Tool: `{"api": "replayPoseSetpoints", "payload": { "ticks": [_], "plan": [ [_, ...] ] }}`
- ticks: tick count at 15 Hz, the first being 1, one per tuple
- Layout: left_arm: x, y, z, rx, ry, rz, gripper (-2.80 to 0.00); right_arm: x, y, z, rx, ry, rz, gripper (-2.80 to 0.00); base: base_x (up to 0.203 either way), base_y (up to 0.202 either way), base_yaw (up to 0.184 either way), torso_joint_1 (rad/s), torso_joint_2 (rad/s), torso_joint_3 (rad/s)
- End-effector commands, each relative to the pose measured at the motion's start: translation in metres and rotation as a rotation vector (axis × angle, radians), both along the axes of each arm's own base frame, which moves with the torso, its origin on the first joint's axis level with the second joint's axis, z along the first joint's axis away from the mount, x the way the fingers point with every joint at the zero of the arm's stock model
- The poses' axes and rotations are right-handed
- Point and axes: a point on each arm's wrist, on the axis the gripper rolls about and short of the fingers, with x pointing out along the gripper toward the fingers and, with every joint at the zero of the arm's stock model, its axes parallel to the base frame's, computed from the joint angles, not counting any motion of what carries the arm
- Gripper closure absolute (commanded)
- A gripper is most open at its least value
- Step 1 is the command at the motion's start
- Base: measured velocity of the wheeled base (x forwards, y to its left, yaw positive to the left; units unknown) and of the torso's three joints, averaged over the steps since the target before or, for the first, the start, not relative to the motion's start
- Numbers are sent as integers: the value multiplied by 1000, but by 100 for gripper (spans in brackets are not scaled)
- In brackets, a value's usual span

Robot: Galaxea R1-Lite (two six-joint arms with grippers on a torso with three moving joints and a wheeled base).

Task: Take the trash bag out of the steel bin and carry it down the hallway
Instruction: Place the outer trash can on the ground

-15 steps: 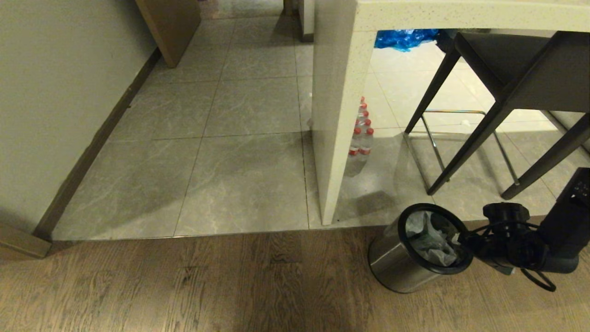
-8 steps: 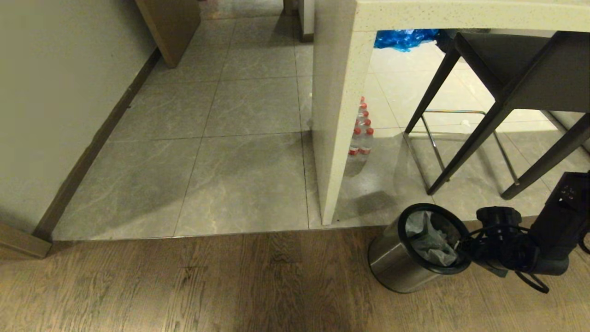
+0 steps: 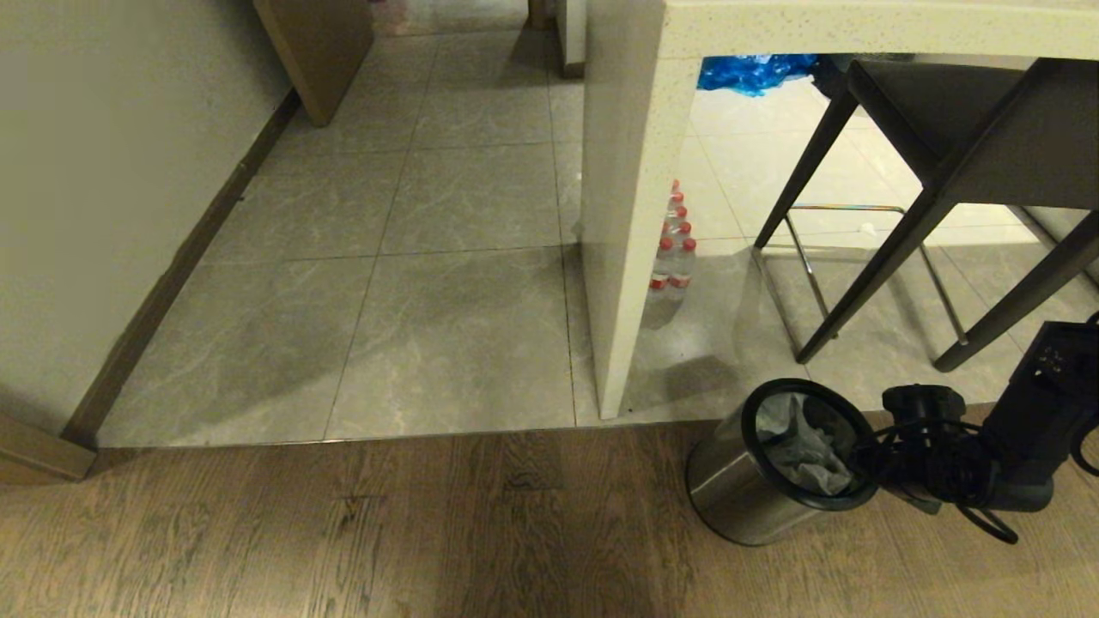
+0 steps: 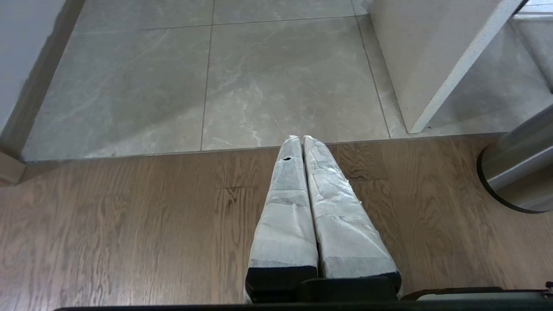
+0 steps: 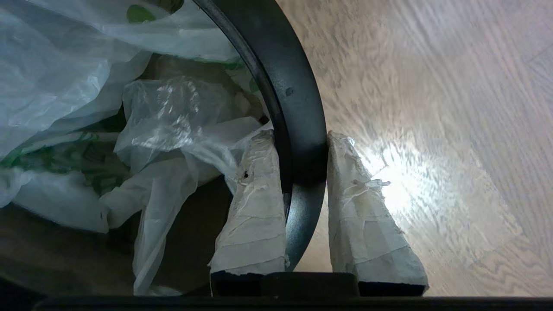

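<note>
Trash bag point(image 5: 77, 69) is the thing to get out, and it sits crumpled inside the steel bin point(image 3: 747, 493), which stands on the wood floor point(image 3: 343, 532) at the near right, just by the foot of the white counter point(image 3: 627, 223). Far and left lies the hallway point(image 3: 429, 257) with its grey tiles, well apart from the bin. A dark stool point(image 3: 944, 137) stands far right, and some small bottles point(image 3: 674, 257) are tucked behind the counter.

I think the step now is gripping the bin's black rim. The right gripper point(image 5: 298, 138) has one finger inside the bin and one finger outside, with the black ring point(image 5: 298, 121) squeezed narrowly between them. A bit of bag lies against the inside finger, but I cannot tell if it is caught. If only the ring is pinched, lifting may bring up the bin too. So the next move needs a grip on plastic, then a slow pull up.

The right arm reaches in low from the right side. The left gripper point(image 4: 302, 140) hangs above the wood floor, fingers pressed together, holding nothing.
</note>
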Motion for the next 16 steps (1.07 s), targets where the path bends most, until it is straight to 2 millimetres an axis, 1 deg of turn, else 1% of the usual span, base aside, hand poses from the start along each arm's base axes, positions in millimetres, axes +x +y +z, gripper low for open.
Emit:
{"api": "replayPoseSetpoints", "payload": {
  "ticks": [1,5,9,10,11,13,14,16],
  "plan": [
    [0,0,0,-1,0,0,0,1,0,11,-5,-31,-2,0,0,0,0,0,0,0],
    [0,0,0,-1,0,0,0,-7,2,49,-7,-66,2,0,0,0,0,0,0,0],
    [0,0,0,-1,0,0,0,-12,4,77,-16,-123,6,0,0,0,0,0,0,0],
    [0,0,0,-1,0,0,0,-14,4,88,-19,-144,7,0,0,0,0,0,0,0],
    [0,0,0,-1,0,0,0,-18,5,102,-22,-171,8,0,0,0,0,0,0,0],
    [0,0,0,-1,0,0,0,-30,7,135,-23,-234,20,0,0,0,0,0,0,0],
    [0,0,0,-1,0,0,0,-40,10,155,-14,-265,36,0,0,0,0,0,0,0],
    [0,0,0,-1,0,0,0,-65,15,191,12,-308,76,0,0,0,0,0,0,0]
  ]
}}
